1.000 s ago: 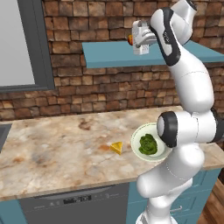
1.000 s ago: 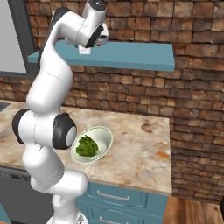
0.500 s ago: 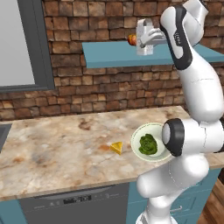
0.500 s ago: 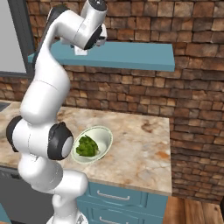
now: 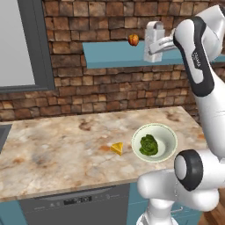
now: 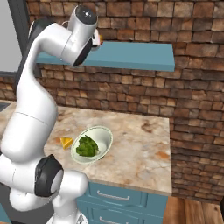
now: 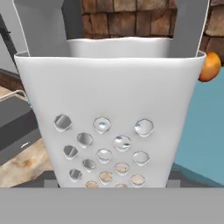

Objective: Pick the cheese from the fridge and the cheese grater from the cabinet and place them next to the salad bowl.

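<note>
- Left base view: the gripper (image 5: 154, 47) reaches up to the shelf (image 5: 115, 55), and the grater (image 5: 153, 40) is held upright right at its tip. The jaws sit at the grater's side and hold it.
- A small red-orange fruit (image 5: 133, 40) rests on the shelf just beyond the grater, on the side away from the jaws.
- Far below the jaws, on the counter (image 5: 52, 149), the cheese (image 5: 117, 148) lies just beside the bowl (image 5: 154, 142), apart from it by a narrow gap. The bowl holds green salad.
- Right base view: the arm's upper link covers the hand, so the jaws are hidden. The fruit (image 6: 100, 40) peeks out just past the arm on the shelf (image 6: 131, 56).
- Well below, the bowl (image 6: 92, 144) sits on the counter (image 6: 140, 148), with the cheese (image 6: 66, 142) close by its rim.
- Hand view: the grater (image 7: 109, 113) is in the jaws and very near, its perforated face toward the camera and its handle uprights rising above. The fingertips are cropped off, so the jaws' hold on the grater is not visible here.
- The fruit (image 7: 209, 66) lies behind the grater's far edge, on the shelf (image 7: 205, 131).
</note>
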